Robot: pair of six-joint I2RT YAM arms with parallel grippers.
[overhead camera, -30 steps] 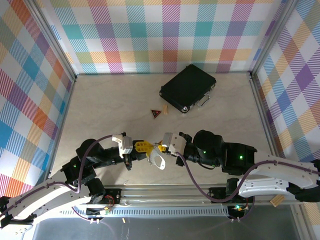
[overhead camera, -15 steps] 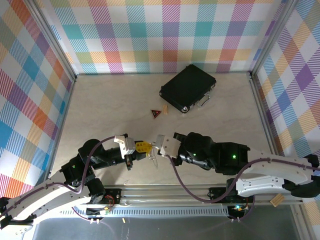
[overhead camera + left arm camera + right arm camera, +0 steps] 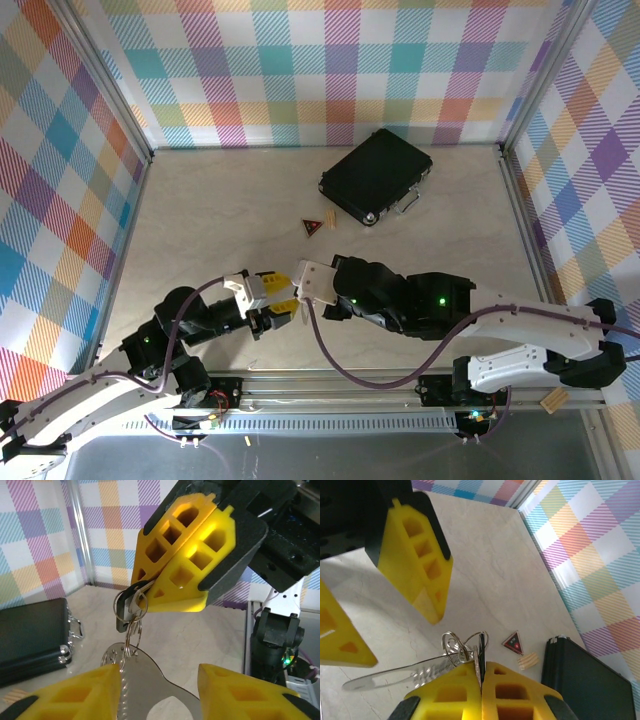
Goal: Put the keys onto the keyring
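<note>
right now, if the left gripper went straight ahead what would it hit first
Likely the keyring hanging between its open fingers, then the right gripper holding the keys; depth unclear.

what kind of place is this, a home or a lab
Probably a robot test cell, not a home: plaid backdrop walls on metal framing, robot arms bolted to a rail, and props like the black case.

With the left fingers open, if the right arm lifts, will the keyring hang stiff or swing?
Probably swing: the keyring hangs by small loose rings from the keys pinched in the right gripper. The loop itself looks like rigid, thin metal, so likely light. Its shiny surface may slip.
</note>
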